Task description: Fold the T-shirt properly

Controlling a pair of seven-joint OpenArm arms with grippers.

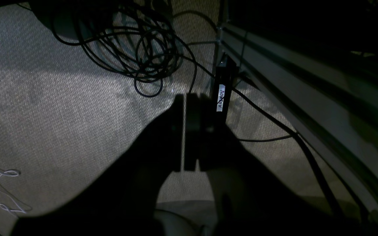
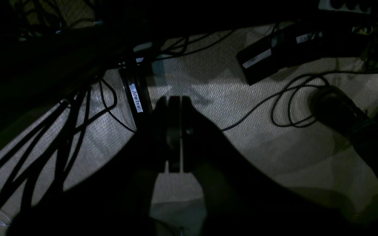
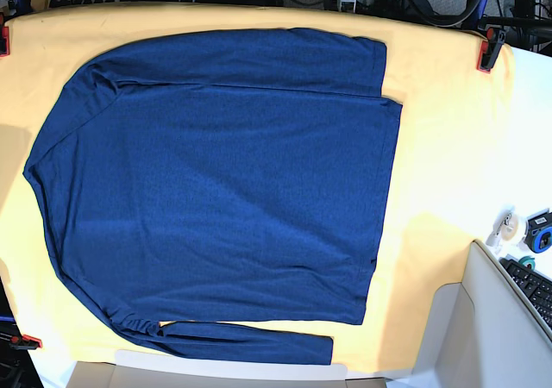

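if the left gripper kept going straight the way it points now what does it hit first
Most likely the carpet floor. The left gripper, jaws together, points down past the table edge at bare carpet beside a black labelled box. The box looks just right of that line, but depth is hard to judge.

The navy-blue long-sleeved T-shirt (image 3: 224, 190) lies spread flat on the yellow table cloth (image 3: 448, 147), one sleeve folded along each long edge, neither wrist camera showing it.
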